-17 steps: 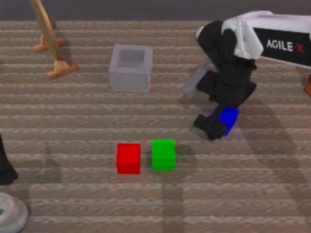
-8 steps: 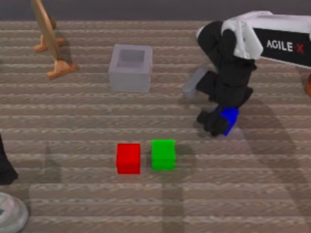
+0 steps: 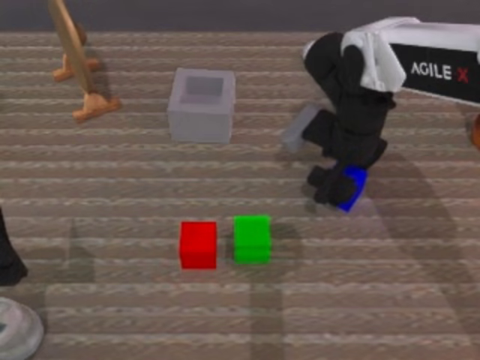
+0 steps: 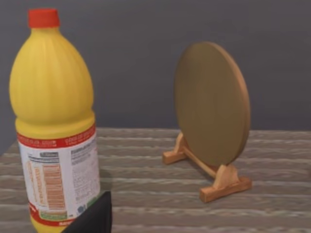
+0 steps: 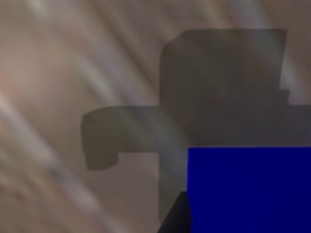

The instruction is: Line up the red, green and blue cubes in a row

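The red cube (image 3: 198,244) and the green cube (image 3: 252,238) sit side by side, a small gap apart, near the middle of the table. The blue cube (image 3: 353,185) is to their right and farther back, held in my right gripper (image 3: 341,186), which is shut on it. In the right wrist view the blue cube (image 5: 249,189) fills the lower corner beside one dark finger (image 5: 176,219), with its shadow on the table below. My left arm (image 3: 9,255) stays parked at the table's left edge.
A grey hollow box (image 3: 201,105) stands behind the red cube. A wooden disc on a stand (image 3: 75,64) is at the back left. A yellow bottle (image 4: 53,121) stands close to the left wrist camera. A white rounded object (image 3: 15,330) lies at the front left corner.
My right gripper has closed its fingers in on the blue cube, which has stayed in place. The red and green cubes have not moved.
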`<move>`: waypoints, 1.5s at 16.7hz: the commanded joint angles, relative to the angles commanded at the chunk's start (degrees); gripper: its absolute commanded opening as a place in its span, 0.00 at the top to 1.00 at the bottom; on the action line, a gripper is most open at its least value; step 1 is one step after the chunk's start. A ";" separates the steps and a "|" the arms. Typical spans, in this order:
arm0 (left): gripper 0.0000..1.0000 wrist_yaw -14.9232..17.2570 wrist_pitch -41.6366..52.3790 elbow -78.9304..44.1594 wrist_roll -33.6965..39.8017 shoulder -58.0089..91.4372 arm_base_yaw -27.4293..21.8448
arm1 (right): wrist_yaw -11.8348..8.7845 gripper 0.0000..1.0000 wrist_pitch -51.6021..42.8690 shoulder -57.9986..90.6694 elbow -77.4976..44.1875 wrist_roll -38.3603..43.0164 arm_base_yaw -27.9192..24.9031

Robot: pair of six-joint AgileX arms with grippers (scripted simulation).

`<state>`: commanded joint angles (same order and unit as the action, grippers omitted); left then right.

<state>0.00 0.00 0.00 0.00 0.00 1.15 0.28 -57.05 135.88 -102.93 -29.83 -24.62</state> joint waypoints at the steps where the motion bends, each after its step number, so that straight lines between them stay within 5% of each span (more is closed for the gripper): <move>1: 0.00 0.00 0.00 0.00 0.00 0.00 0.00 | 0.00 1.00 0.00 0.00 0.00 0.00 0.00; 9: 0.00 0.00 0.00 0.00 0.00 0.00 0.00 | -0.11 1.00 -1.23 -0.69 -0.95 0.04 -0.01; 16: 0.00 0.00 0.00 0.00 0.00 0.00 0.00 | -0.13 1.00 -13.54 -4.07 -9.64 0.05 -0.36; 25: 0.00 0.00 0.00 0.00 0.00 0.00 0.00 | -0.23 1.00 -12.41 -8.00 -4.73 -5.76 -2.30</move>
<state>0.00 0.00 0.00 0.00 0.00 1.15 0.05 -69.46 127.88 -107.65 -35.59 -26.92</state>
